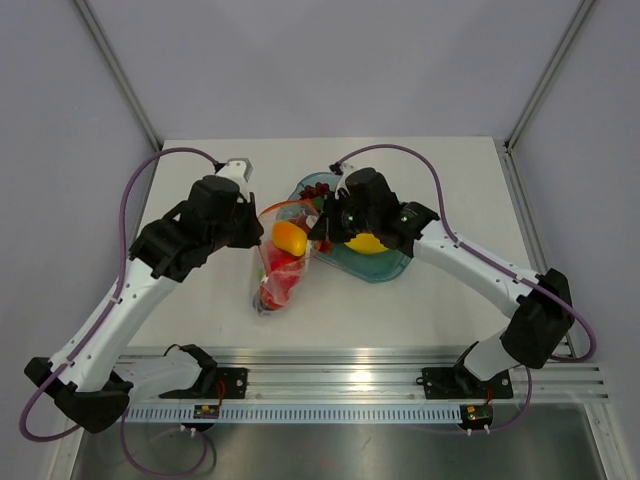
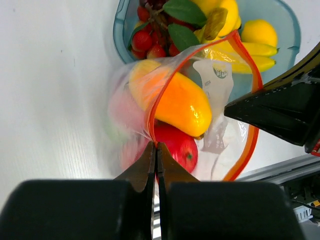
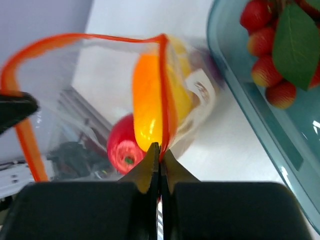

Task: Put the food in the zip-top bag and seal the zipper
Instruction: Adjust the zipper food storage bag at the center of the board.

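Observation:
The clear zip-top bag hangs lifted between my two grippers, its mouth open. It holds an orange-yellow fruit and a red apple. My left gripper is shut on the orange-red zipper strip at one side of the mouth. My right gripper is shut on the zipper strip at the other side. The fruit and apple show through the bag in the right wrist view. More food, red berries and yellow pieces, lies in the tray.
The blue-tinted clear oval tray sits right of the bag, under my right arm; its rim is close to the bag. A small white block sits on top of my left wrist. The metal rail runs along the near edge.

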Controlling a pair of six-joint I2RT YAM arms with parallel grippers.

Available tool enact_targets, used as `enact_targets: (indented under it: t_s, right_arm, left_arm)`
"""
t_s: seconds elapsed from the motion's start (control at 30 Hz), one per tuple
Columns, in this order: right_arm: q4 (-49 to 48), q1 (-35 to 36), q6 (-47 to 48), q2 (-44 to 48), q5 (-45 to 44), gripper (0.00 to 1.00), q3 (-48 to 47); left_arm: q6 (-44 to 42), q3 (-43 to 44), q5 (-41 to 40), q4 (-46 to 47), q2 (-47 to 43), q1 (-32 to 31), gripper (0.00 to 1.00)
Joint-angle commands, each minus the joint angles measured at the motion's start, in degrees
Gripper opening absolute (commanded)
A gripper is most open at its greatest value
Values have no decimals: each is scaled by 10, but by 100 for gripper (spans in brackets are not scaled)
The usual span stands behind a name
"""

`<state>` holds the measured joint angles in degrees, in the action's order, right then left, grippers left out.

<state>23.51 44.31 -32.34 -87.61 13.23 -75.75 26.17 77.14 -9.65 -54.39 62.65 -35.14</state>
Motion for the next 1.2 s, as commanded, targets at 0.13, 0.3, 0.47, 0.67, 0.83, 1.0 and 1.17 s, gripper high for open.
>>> enact_targets:
  t_s: [0.13, 0.3, 0.47, 0.67, 0.83, 1.0, 1.17]
  right_arm:
    - [-70, 33, -79, 33, -1, 0, -42]
    - [-85, 83, -127, 57, -47, 0, -14]
    - [-105, 124, -185, 86, -108, 0, 22]
    - [-96, 161, -225, 101, -191, 0, 44]
    - [-80, 161, -277, 148, -287, 0, 96]
    - [-56, 160, -295, 188, -368, 0, 140]
    - [-43, 149, -302, 179, -388, 0, 140]
  left_arm:
    - [-46, 48, 149, 82, -18, 2, 0]
    - [-73, 32, 193, 98, 2, 2, 0]
    - [-106, 45, 192, 100, 21, 2, 0]
    - [-145, 82, 173, 81, 46, 2, 0]
    - [-140, 69, 205, 103, 74, 2, 0]
    - [-136, 41, 246, 172, 104, 2, 0]
    - [-143, 56, 253, 185, 149, 2, 35]
